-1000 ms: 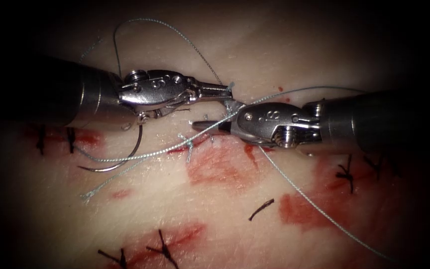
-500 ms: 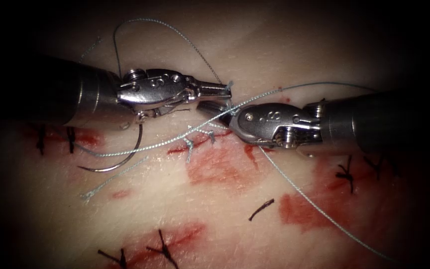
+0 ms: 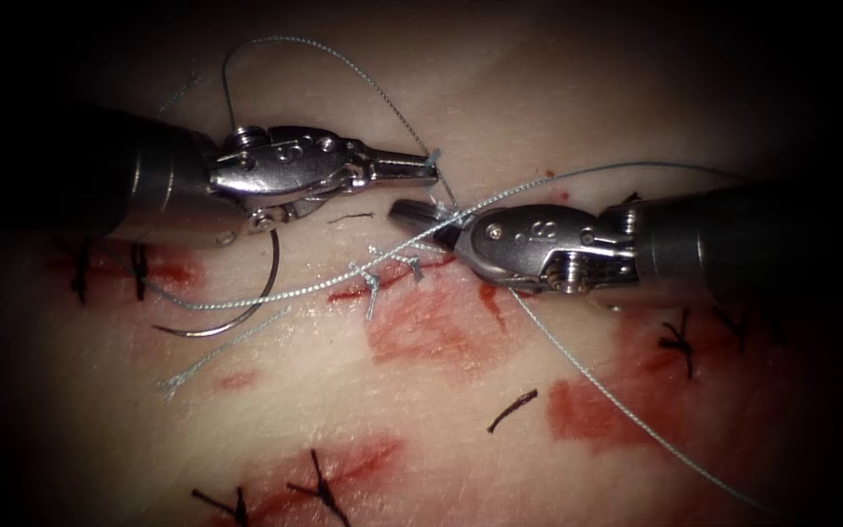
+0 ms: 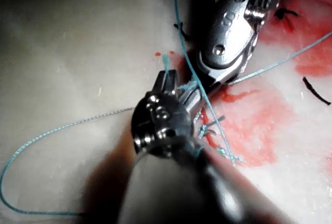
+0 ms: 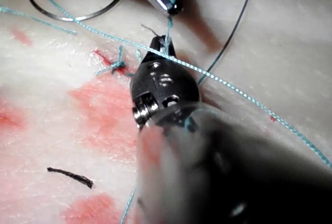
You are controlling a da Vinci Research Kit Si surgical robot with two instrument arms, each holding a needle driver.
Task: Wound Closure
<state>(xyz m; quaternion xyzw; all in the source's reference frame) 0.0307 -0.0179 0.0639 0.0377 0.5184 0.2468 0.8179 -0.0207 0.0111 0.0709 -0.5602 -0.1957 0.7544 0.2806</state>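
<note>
In the endoscope view, the left tool (image 3: 428,166), of polished steel, is seen with its slim jaws closed on a short end of the pale blue braided thread (image 3: 275,296). The right tool (image 3: 417,217) lies just below and right of it, its jaws pinched on the same thread near its tip, with one strand draped over its wrist. The thin, curved steel needle (image 3: 246,310) is held by neither tool; it rests on the tissue (image 3: 441,429) left of the cut (image 3: 387,278), not in it. Glossy red fluid (image 3: 421,332) is smeared around the cut.

In the left wrist view, the left tool (image 4: 167,81) is shown gripping a frayed thread end.

In the right wrist view, the right tool (image 5: 160,44) is clamped on thread, and the needle (image 5: 78,14) is seen as a bare arc lying flat.
</note>
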